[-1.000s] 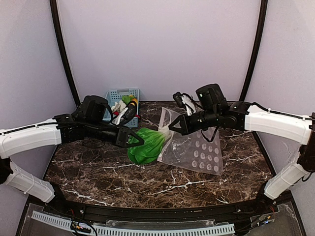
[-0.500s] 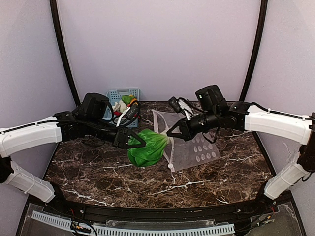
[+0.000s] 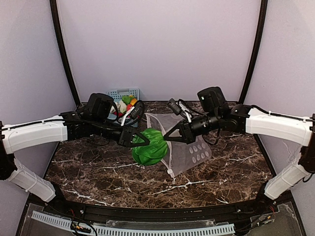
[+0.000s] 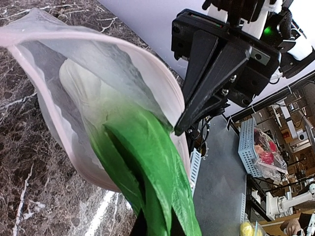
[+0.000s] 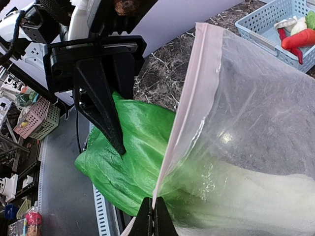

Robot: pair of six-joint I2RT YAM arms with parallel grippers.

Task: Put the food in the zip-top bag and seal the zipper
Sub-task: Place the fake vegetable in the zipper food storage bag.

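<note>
Half leafy veg (image 3: 151, 152) in bag (image 3: 195, 147), L gripper (image 3: 141, 141) gripping.

The zip-top bag (image 3: 194, 150) rested on the table (image 3: 98, 167), mouth leftward. The leafy vegetable (image 3: 149, 147) sat half inside that mouth, the rest left of the bag. Behind the bag's left stood the basket (image 3: 123, 92), holding other food (image 3: 125, 103).

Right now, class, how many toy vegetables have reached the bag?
1: the green leafy vegetable, stem end inside the zip-top bag. Others sit in the basket, some possibly hidden.
</note>
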